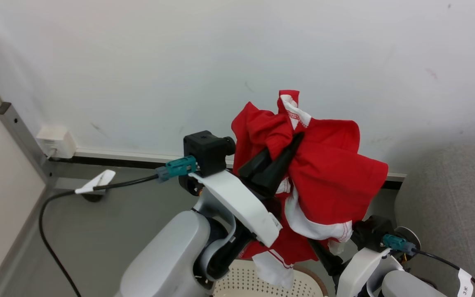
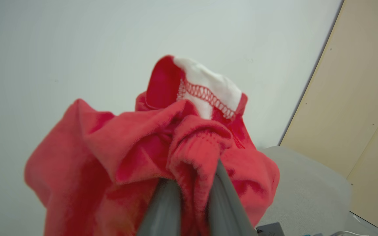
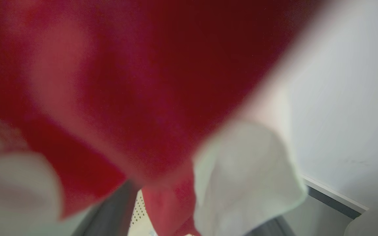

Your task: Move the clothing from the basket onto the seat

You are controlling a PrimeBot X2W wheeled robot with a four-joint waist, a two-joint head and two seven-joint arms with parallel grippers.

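So this is the carry part. The left gripper (image 1: 287, 146) is clamped shut on a bunched fold of the clothing (image 1: 328, 177) and holds it high in front of the white wall (image 1: 179, 62). In the left wrist view you can see red fabric squeezed between the two fingers. The rest of the garment hangs down in a big loose clump, and its white-trimmed tail dangles just above the basket (image 1: 258, 282) at the bottom of the head view. I can't tell if it actually touches the rim.

Next move, I'd guess: close the right gripper on the hanging cloth, so both grippers hold it, then let go with the left. It looks floppy, so it'll trail behind the arm.

Then there's the right gripper (image 3: 189, 219). Its jaws are wide apart and it sits right under the hanging fabric, with a red strip and a white hem drooping between its fingers. It isn't gripping anything, but it's in place to close on the cloth.

Other stuff: a wall socket box (image 1: 56, 142), the left wrist camera's black cable (image 1: 48, 231) and a metal post (image 1: 19, 128), all off to the left and out of the way.
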